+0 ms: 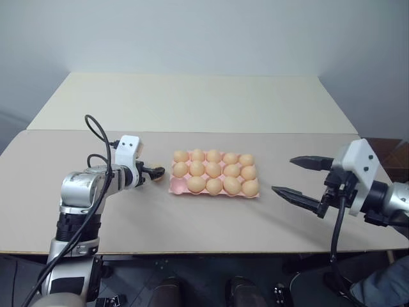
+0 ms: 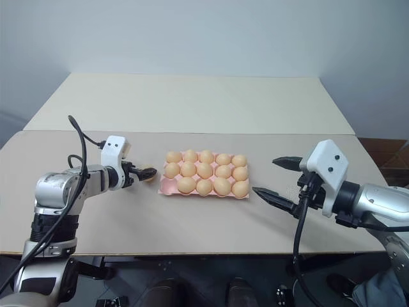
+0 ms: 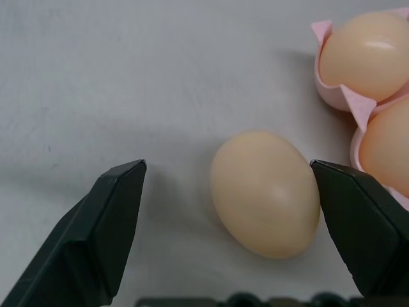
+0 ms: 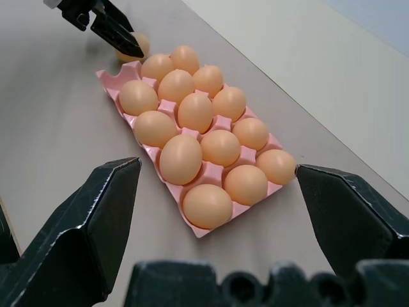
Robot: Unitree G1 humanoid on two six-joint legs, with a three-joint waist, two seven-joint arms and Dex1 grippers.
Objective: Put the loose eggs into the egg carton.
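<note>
1. Jaws of the left gripper (image 3: 223, 211) stand wide around one loose egg (image 3: 265, 192); one finger looks about to touch it.
2. An uneven close could roll that egg off, or crack it.
3. Right gripper (image 1: 300, 177), wide and empty, hangs at centre right.
4. Pink egg carton (image 1: 175, 186) sits mid-frame, one near-left cup empty.

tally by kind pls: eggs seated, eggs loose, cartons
eggs in the carton: 14
loose egg on the table: 1
egg carton, pink: 1
total: 16 things (15 eggs, 1 carton)
</note>
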